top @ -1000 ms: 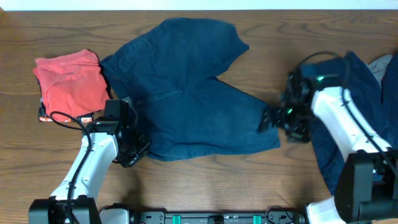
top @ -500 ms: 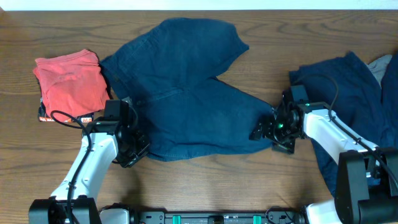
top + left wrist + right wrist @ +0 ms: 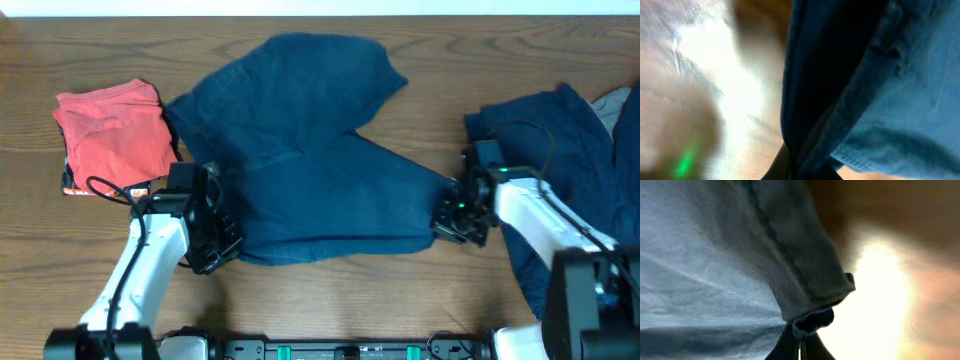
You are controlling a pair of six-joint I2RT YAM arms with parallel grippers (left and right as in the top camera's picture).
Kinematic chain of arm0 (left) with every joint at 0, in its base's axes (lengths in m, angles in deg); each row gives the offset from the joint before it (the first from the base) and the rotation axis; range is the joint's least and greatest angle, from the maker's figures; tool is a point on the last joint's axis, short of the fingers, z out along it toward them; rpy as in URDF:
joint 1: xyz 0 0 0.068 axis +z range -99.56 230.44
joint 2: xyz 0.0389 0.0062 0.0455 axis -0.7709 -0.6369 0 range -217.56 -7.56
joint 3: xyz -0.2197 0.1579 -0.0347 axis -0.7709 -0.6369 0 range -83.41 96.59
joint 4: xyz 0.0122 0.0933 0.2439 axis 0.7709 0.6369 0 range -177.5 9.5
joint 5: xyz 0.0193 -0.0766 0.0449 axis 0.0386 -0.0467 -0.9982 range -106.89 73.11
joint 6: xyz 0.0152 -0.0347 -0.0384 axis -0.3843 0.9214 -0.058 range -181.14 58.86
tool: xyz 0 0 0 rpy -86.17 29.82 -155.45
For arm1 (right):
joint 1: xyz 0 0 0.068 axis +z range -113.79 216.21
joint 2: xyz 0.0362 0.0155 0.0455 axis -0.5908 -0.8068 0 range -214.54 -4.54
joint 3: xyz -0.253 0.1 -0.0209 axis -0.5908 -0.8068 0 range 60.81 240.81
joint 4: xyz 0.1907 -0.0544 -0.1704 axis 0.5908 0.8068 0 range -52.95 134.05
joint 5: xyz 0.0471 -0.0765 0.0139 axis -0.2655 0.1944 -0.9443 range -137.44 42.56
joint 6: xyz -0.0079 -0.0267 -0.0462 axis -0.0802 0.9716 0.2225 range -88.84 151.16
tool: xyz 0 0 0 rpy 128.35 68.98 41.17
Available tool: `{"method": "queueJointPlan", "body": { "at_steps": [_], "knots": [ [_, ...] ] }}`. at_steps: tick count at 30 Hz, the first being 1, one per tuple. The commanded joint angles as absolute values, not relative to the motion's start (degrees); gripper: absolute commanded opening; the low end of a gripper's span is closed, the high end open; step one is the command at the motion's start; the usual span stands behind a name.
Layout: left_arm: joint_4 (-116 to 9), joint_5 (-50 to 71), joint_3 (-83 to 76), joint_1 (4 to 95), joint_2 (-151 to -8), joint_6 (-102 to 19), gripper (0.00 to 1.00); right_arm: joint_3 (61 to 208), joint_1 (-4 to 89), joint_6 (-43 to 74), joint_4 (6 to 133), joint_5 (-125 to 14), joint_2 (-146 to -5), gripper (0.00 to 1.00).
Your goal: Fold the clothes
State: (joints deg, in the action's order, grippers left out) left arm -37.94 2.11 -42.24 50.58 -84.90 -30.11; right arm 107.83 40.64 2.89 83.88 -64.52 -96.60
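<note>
The left claw is clenched on the navy shorts at their front-left corner, near the front edge of the bench. In the left wrist view its jaws meet almost completely at the bottom of the picture, with a dark fold of the cloth pinched between them and the stitched hem hanging just beside the grip.

The right claw grasps the same shorts at the end of the leg that points toward the right edge. In the right wrist view the jaws are drawn nearly together, and a bunched, rolled bit of hem sits right at their tips, the cloth lifted slightly off the wood there.

The shorts lie spread across the middle of the bench. One leg reaches toward the back edge and the other runs toward the right. The waistband side faces the left edge.

A second navy garment lies crumpled at the right edge, partly under the right arm. A scrap of grey cloth shows beside it at the back-right corner.

A red folded garment sits near the left edge, just beside the waistband of the shorts.
</note>
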Motion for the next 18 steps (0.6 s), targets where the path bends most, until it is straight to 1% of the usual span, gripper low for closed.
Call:
{"method": "queueJointPlan", "body": {
  "at_steps": [1, 7, 14, 18],
  "knots": [
    [-34.22, 2.35, -38.09, 49.31, -80.27, -33.74, 0.06, 112.82, 34.54, 7.15, 88.73, -60.32, -89.27, 0.01],
    [-25.68, 2.37, -35.88, 44.57, -67.79, -33.65, 0.06, 120.93, 28.05, 11.83, 100.67, -60.32, -77.54, 0.01],
    [-16.84, 2.57, -32.98, 40.53, -50.06, -33.44, 0.06, 126.78, 27.65, 14.12, 110.22, -60.24, -65.60, 0.01],
    [-16.91, 2.48, -30.68, 40.11, -42.50, -33.44, 0.06, 128.77, 27.65, 14.14, 111.25, -59.65, -60.60, 0.01]
  ]
}}
